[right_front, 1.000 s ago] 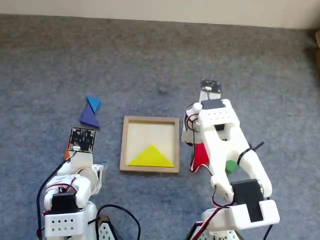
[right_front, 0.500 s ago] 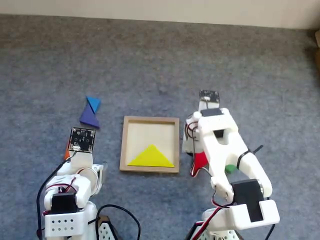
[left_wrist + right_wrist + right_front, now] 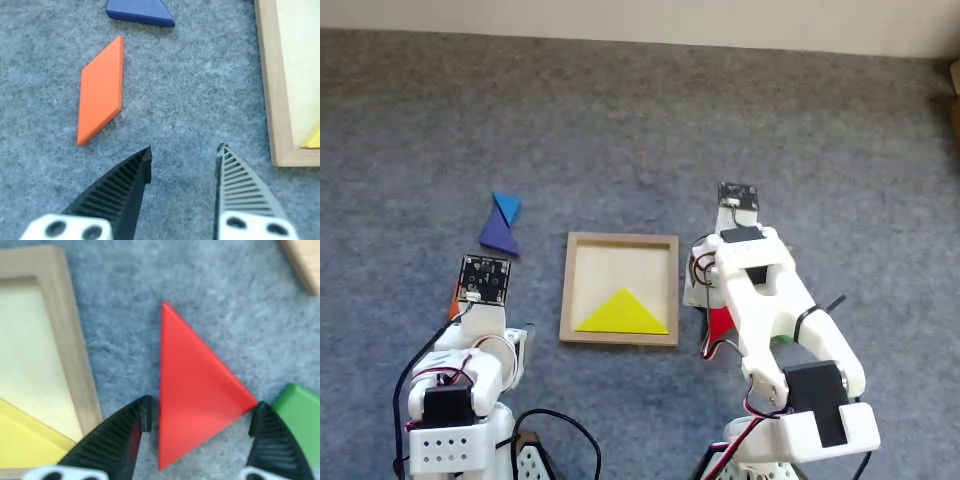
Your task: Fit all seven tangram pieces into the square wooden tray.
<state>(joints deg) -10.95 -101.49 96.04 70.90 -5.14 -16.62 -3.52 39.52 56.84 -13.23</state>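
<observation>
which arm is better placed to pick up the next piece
Right, probably: the right gripper is open around the red triangle, just beside the wooden tray. The left gripper is open over bare carpet, with the orange parallelogram off to one side.

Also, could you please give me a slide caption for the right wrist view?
Right pincer open either side of the red triangle, beside the wooden tray.
</observation>
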